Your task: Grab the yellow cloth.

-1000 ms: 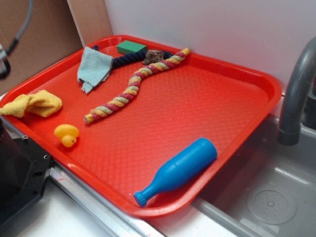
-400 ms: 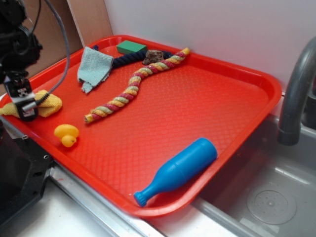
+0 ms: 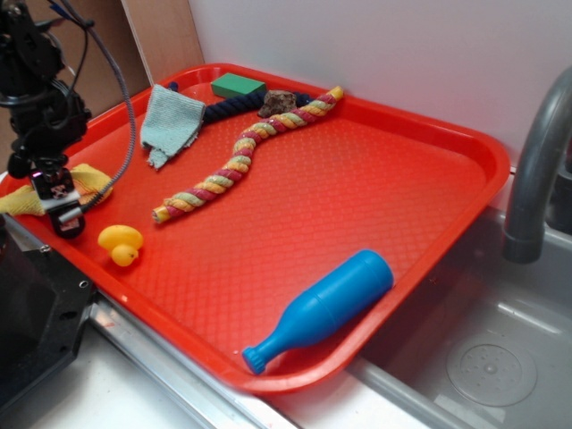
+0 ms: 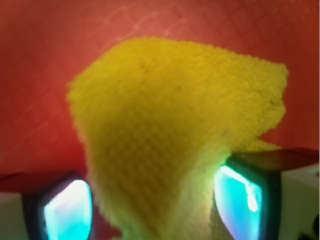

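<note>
The yellow cloth [image 3: 92, 181] is a crumpled mustard rag on the far left rim of the red tray [image 3: 357, 197]. My gripper [image 3: 59, 202] is down on it and hides its middle. In the wrist view the cloth [image 4: 170, 115] fills the centre and lies between my two fingers. The gripper [image 4: 155, 210] is open: the left pad [image 4: 67, 210] stands apart from the fabric with red tray showing between, and the right pad [image 4: 240, 197] is at the cloth's edge.
A yellow rubber duck [image 3: 120, 243] sits just right of the gripper. Also on the tray are a pale blue cloth [image 3: 170, 121], a braided rope [image 3: 241, 156], a green block [image 3: 236, 85], a brown lump [image 3: 278, 101] and a blue bottle [image 3: 322, 308]. A sink and faucet [image 3: 536, 170] are at the right.
The arm came in from the upper left and dropped onto the yellow cloth. Since 0.4 s ago it has shifted slightly down and right. The cloth lies where it was.
</note>
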Robot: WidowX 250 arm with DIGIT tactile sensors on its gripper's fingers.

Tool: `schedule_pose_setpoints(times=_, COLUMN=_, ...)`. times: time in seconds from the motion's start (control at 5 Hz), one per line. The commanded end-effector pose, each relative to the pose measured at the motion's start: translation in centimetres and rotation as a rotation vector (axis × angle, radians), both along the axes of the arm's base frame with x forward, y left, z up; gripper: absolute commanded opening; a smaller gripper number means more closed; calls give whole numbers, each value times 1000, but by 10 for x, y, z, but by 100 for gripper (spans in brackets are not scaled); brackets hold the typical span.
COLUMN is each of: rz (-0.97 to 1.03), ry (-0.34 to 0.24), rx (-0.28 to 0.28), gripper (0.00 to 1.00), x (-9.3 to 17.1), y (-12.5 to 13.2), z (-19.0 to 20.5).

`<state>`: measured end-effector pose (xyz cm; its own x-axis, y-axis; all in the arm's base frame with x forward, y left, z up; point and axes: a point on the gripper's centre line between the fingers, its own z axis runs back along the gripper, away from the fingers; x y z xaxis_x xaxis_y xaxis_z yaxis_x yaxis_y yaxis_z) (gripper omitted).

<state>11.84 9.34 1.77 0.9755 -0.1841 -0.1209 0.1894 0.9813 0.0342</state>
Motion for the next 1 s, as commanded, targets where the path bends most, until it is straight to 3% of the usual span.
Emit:
schedule_pose_setpoints(times=0.0, rz=-11, ry=-33, rx=27, gripper=0, x=3, y=-9, z=12)
schedule_pose_setpoints(times=0.2, rz=-1, ry=-50, rx=52, gripper=0, x=16, y=-22, z=49)
schedule_pose_setpoints(times=0.4, rz=0, ry=-110, rx=89, gripper=0, x=41, y=-55, z=99)
schedule_pose_setpoints(times=0.6, rz=70, ry=-142, rx=-23, gripper=0, x=54, y=-73, z=153)
schedule_pose_setpoints(times=0.8, rz=51, ry=-204, rx=-69, gripper=0, x=68, y=-103, z=205)
